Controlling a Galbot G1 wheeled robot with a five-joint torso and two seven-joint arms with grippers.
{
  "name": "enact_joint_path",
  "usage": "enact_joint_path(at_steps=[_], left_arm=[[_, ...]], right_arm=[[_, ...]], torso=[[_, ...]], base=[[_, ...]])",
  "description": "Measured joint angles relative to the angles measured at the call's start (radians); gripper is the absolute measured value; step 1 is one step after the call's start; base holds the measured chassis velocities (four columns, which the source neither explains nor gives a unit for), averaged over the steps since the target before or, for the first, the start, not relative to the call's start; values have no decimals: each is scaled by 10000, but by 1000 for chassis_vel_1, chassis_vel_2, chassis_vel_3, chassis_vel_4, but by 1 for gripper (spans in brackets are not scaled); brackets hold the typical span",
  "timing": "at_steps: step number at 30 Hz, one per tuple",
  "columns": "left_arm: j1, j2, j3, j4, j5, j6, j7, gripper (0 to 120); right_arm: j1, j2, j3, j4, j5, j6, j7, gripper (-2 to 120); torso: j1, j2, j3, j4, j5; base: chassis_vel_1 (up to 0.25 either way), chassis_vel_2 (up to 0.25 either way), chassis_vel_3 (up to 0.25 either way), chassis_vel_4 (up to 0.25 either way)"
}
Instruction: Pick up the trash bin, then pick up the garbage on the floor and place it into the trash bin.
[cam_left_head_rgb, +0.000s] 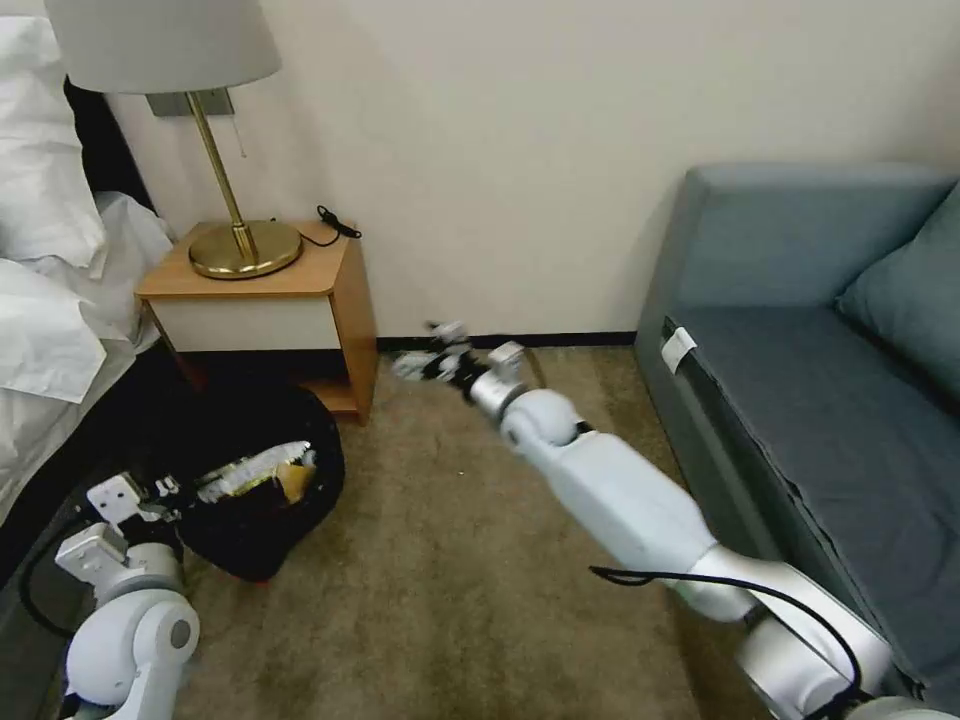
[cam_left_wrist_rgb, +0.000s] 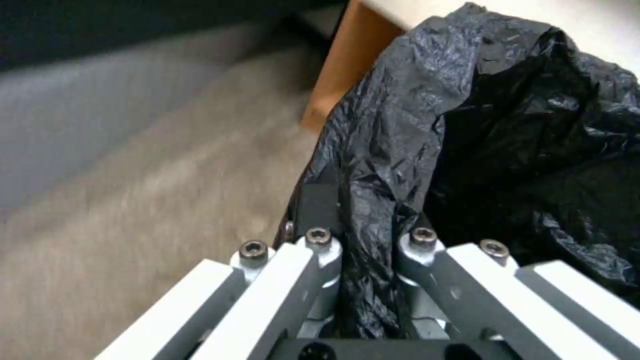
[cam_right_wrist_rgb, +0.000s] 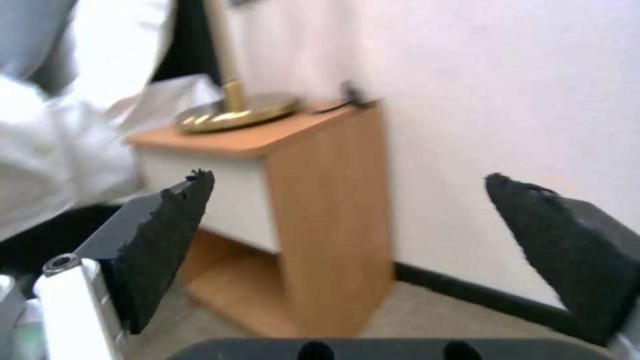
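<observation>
- The trash bin (cam_left_head_rgb: 262, 490) is sitting low at the robot's left, over the beige carpet (cam_left_head_rgb: 450, 580), just in front of the wooden nightstand (cam_left_head_rgb: 270, 290). It is tilting, with its mouth facing up and toward the robot.
- Its crinkly black bag (cam_left_wrist_rgb: 467, 150) is lining and overhanging the rim; yellow-silver and brown garbage (cam_left_head_rgb: 262, 474) is lying inside.
- The left gripper (cam_left_head_rgb: 165, 492) is gripping the bin at its near rim, with its fingers (cam_left_wrist_rgb: 313, 250) pressing together on a fold of the black bag.
- The right gripper (cam_left_head_rgb: 425, 358) is reaching forward above the carpet near the wall's dark baseboard, between the nightstand and the blue-grey sofa (cam_left_head_rgb: 800, 380). Its black pads (cam_right_wrist_rgb: 167, 240) are standing wide apart and holding nothing.
- A brass lamp (cam_left_head_rgb: 235, 200) is standing on the nightstand; white bedding (cam_left_head_rgb: 50, 280) is lying beside it.
</observation>
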Motion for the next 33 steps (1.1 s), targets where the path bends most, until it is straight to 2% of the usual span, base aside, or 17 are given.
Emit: enact_joint_path(at_steps=[3, 5, 14, 17, 18, 21, 22, 24, 25, 26, 30, 31, 33], left_arm=[[-25, -45, 7, 108, -321, -9, -218, 4], [-49, -95, 81, 423, -858, -48, -533, 4], [-105, -152, 231, 1166, -714, -163, -651, 4], [-85, -48, 222, 1310, 380, -292, -114, 19], [-85, -48, 222, 1310, 380, -292, -114, 19], [-21, 121, 125, 1344, 1993, -476, 541, 34], [-21, 121, 125, 1344, 1993, -476, 541, 34], [41, 216, 85, 1330, 2817, -542, 851, 42], [79, 237, 76, 1280, 3033, -543, 919, 47], [79, 237, 76, 1280, 3033, -543, 919, 47], [493, 238, -26, 761, 3958, -402, 1014, 66], [493, 238, -26, 761, 3958, -402, 1014, 66], [679, 227, -128, 542, 4743, -529, 1107, 74]], right_arm=[[-276, -210, 381, 216, -16, -21, 5, 100], [-832, -521, 897, 631, -124, -35, -56, 100], [-1482, -446, 1465, 907, -520, -4, -244, 100], [-1719, -275, 1597, 935, -727, 46, -194, 100], [-1719, -275, 1597, 935, -727, 46, -194, 100], [-1819, -183, 1669, 977, -842, 53, 153, 100], [-1819, -183, 1669, 977, -842, 53, 153, 100], [-1870, -185, 1693, 1028, -871, 38, 298, 100], [-1896, -198, 1702, 1052, -886, 30, 311, 100], [-1896, -198, 1702, 1052, -886, 30, 311, 100], [-2059, -209, 1731, 1169, -1015, 1, 315, 100], [-2059, -209, 1731, 1169, -1015, 1, 315, 100], [-2146, -132, 1776, 1198, -1157, -23, 493, 100]], torso=[[0, 0, 0, -1, 1], [0, 0, 0, -2, 0], [0, 0, 0, 2, -2], [0, 0, 0, 1, -1], [0, 0, 0, 1, -1], [0, 0, 0, 3, -1], [0, 0, 0, 3, -1], [0, 0, 0, 1, -2], [0, 0, 0, 2, -3], [0, 0, 0, 2, -3], [0, 0, 0, 1, -3], [0, 0, 0, 1, -3], [0, 0, 0, 2, -4]], base=[[0, 0, 0, 0], [0, 0, 0, 0], [0, 0, 0, 0], [0, 0, 0, 0], [0, 0, 0, 0], [0, 0, 0, 0], [0, 0, 0, 0], [0, 0, 0, 0], [0, 0, 0, 0], [0, 0, 0, 0], [0, 0, 0, 0], [0, 0, 0, 0], [0, 0, 0, 0]])
